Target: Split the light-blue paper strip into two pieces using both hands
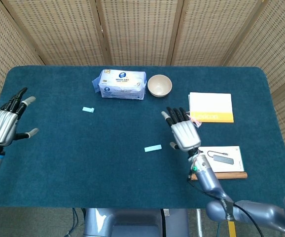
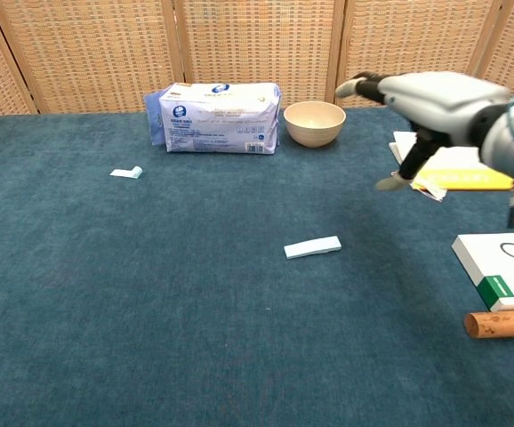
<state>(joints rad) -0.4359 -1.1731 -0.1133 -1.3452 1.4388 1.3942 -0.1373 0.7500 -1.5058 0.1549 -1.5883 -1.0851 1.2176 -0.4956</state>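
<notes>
One light-blue paper piece [image 1: 153, 148] [image 2: 312, 247] lies flat near the middle of the blue table, with nothing touching it. A second, smaller light-blue piece [image 1: 88, 109] [image 2: 127, 173] lies further left and back, in front of the tissue pack. My right hand [image 1: 183, 132] [image 2: 435, 102] hovers to the right of the middle piece, raised off the table, fingers spread and empty. My left hand [image 1: 4, 124] is at the far left edge of the table, fingers apart, holding nothing; the chest view does not show it.
A tissue pack [image 1: 120, 84] [image 2: 214, 118] and a cream bowl [image 1: 159, 85] [image 2: 314, 123] stand at the back. A white-and-yellow booklet [image 1: 210, 107] lies right. A white box [image 1: 220, 158] [image 2: 504, 269] and a wooden stick [image 1: 219, 175] [image 2: 503, 324] sit at the front right.
</notes>
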